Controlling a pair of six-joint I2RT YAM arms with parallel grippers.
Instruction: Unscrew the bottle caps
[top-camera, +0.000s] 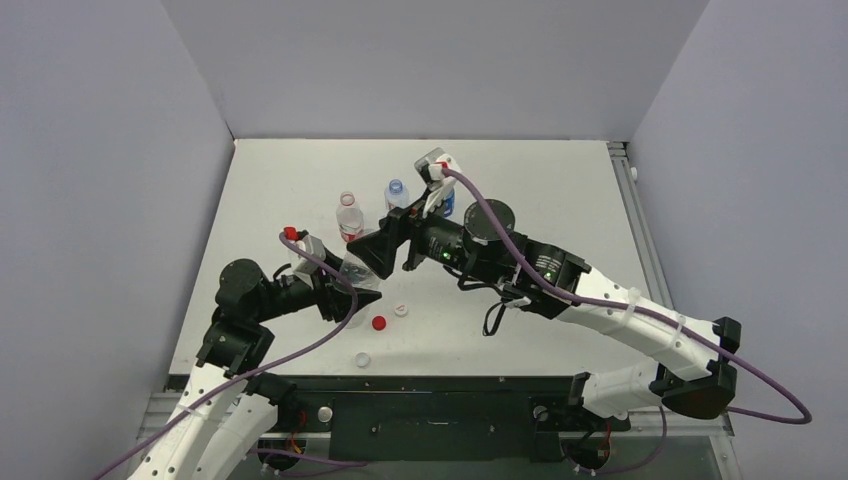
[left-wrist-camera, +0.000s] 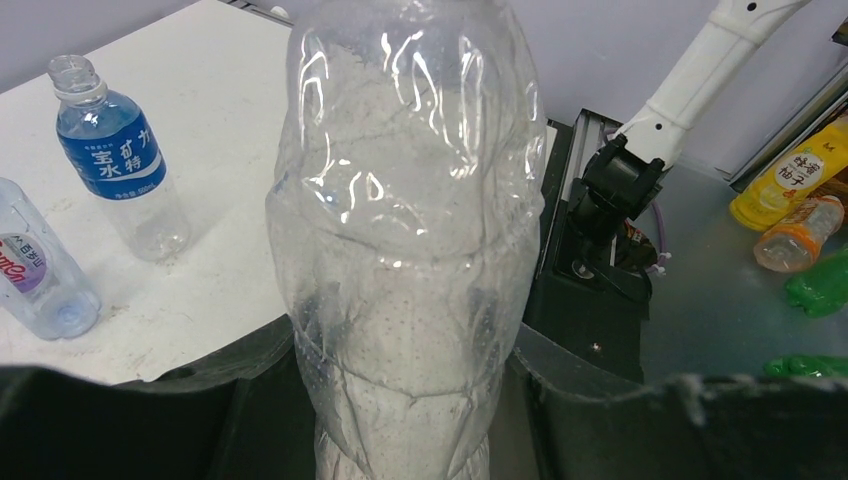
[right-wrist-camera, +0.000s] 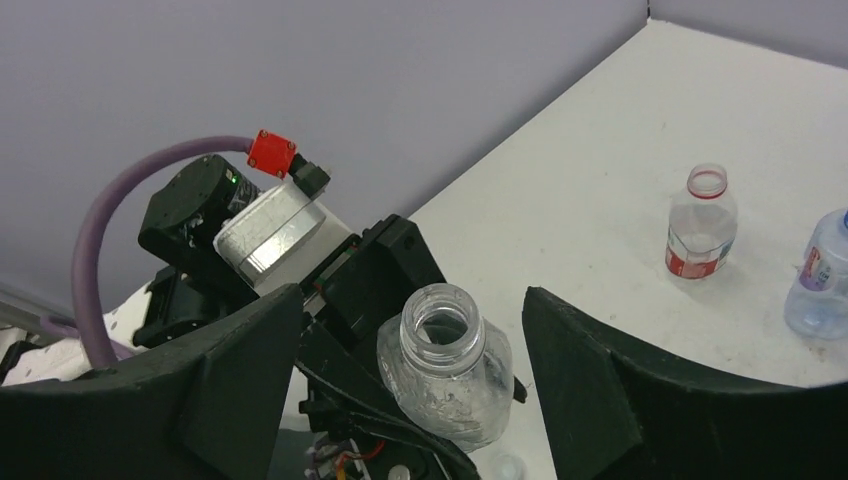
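My left gripper (top-camera: 340, 292) is shut on a clear unlabelled bottle (left-wrist-camera: 405, 230) and holds it by the body (top-camera: 357, 276). The bottle's mouth (right-wrist-camera: 441, 322) is open, with no cap on it. My right gripper (right-wrist-camera: 412, 300) is open, its fingers either side of that neck without touching it; it also shows in the top view (top-camera: 385, 248). A red cap (top-camera: 379, 323), a white cap (top-camera: 401, 310) and a clear cap (top-camera: 362, 359) lie loose on the table. A blue cap (top-camera: 397, 186) sits on a standing bottle.
A red-label bottle (top-camera: 348, 216) stands uncapped behind the grippers, also in the right wrist view (right-wrist-camera: 703, 222). A blue-label bottle (left-wrist-camera: 118, 160) stands uncapped beside a pale-label bottle (left-wrist-camera: 38, 268). Grey walls enclose the table (top-camera: 540, 180). Coloured bottles (left-wrist-camera: 795, 190) lie off the table.
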